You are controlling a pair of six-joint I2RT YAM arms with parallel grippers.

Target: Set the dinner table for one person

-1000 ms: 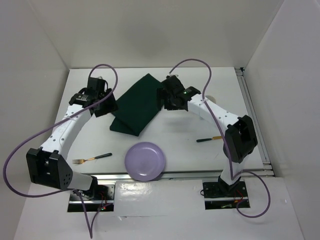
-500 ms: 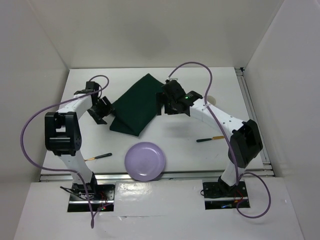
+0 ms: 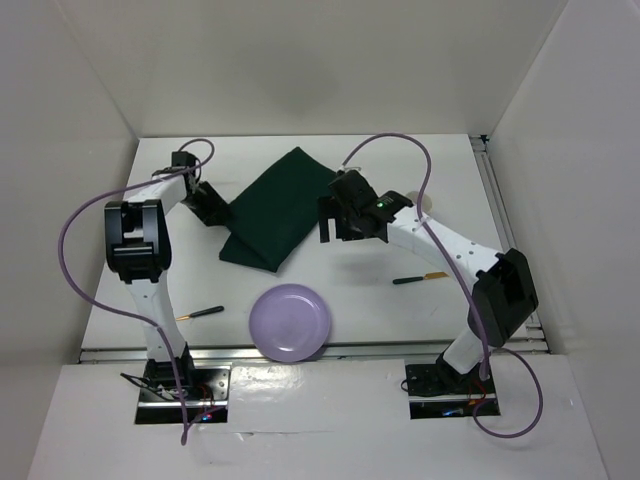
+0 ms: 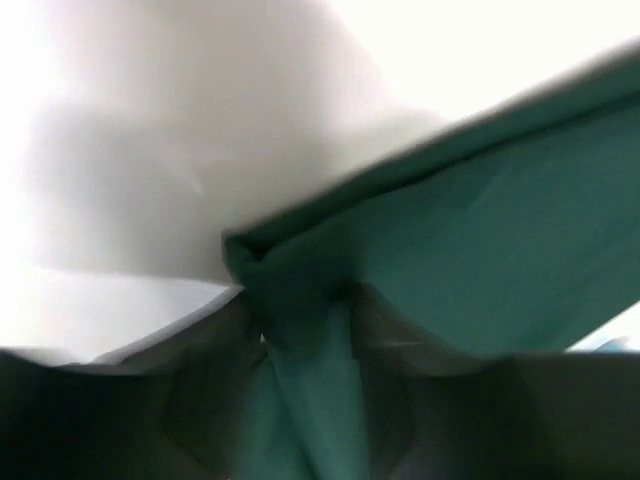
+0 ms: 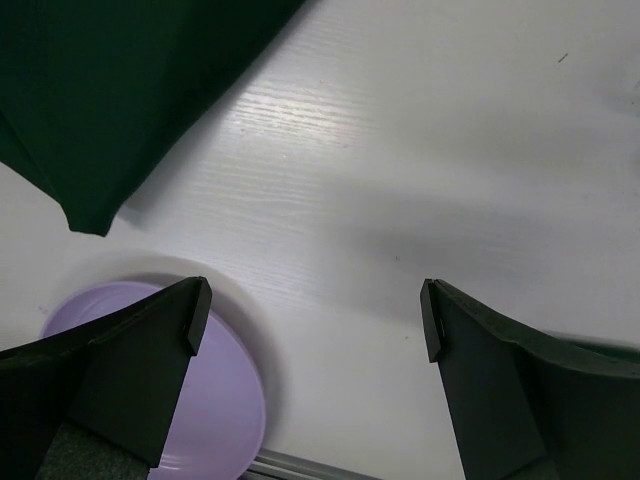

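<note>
The dark green cloth mat [image 3: 270, 208] lies folded at the back middle of the white dinner table [image 3: 370, 300]. My left gripper [image 3: 212, 205] is at the mat's left edge. In the left wrist view it [image 4: 300, 325] is closing around a fold of the mat [image 4: 480, 230]. My right gripper [image 3: 334, 222] hovers just right of the mat, open and empty. The right wrist view shows its gripper [image 5: 312, 315] wide open over bare table [image 5: 400, 150], with the mat's corner [image 5: 120, 90] at upper left. A lilac plate [image 3: 290, 322] sits near the front edge and also shows in the right wrist view [image 5: 205, 400].
A dark-handled fork [image 3: 200, 312] lies left of the plate. A dark-handled knife [image 3: 420, 279] lies at the right, under my right arm. A small white round object [image 3: 426, 201] peeks out behind that arm. Metal rails run along the front [image 3: 370, 348] and right [image 3: 505, 230] edges.
My left arm has folded back and its gripper now sits at the mat's left edge. My right gripper has drawn away from the mat's right corner, toward the front right.
</note>
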